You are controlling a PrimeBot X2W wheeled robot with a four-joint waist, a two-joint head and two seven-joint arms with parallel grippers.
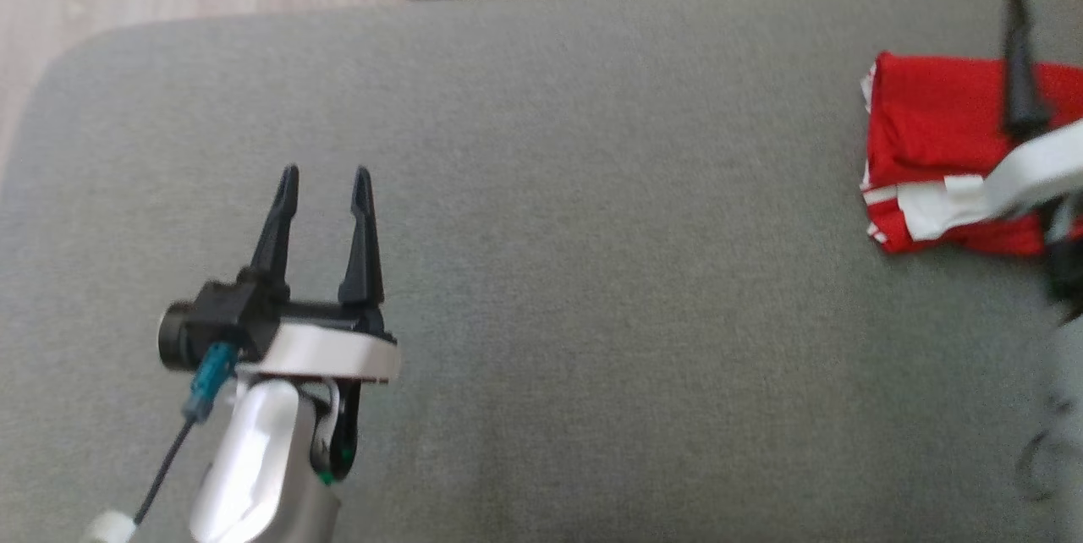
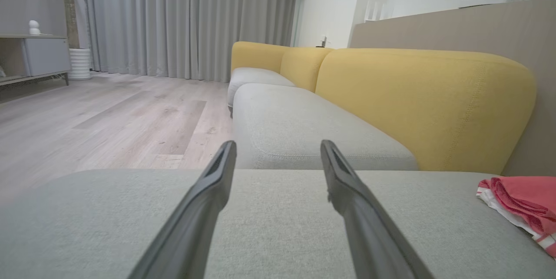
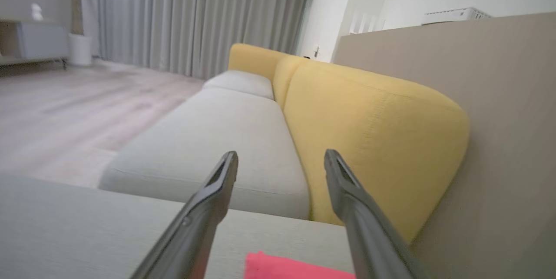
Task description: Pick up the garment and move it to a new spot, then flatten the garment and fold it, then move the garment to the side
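The garment (image 1: 939, 145) is a red bundle with white stripes, folded and lying near the right edge of the grey cushion (image 1: 592, 272). In the head view a dark finger (image 1: 1019, 69) of my right gripper rises over the garment's right part. The right wrist view has my right gripper (image 3: 280, 157) open and empty, with the garment (image 3: 295, 268) just below and between its fingers. Far to the left, my left gripper (image 1: 326, 188) stands open and empty over bare cushion. In the left wrist view, the left gripper (image 2: 278, 146) is open and the garment (image 2: 521, 200) lies at the right.
A second grey seat cushion (image 2: 304, 131) continues ahead across a gap, backed by yellow backrests (image 2: 425, 105). Wooden floor (image 2: 108, 118) lies to the left, with curtains (image 2: 182, 18) and a low cabinet (image 2: 34, 57) beyond. A beige panel (image 3: 512, 140) stands behind the sofa.
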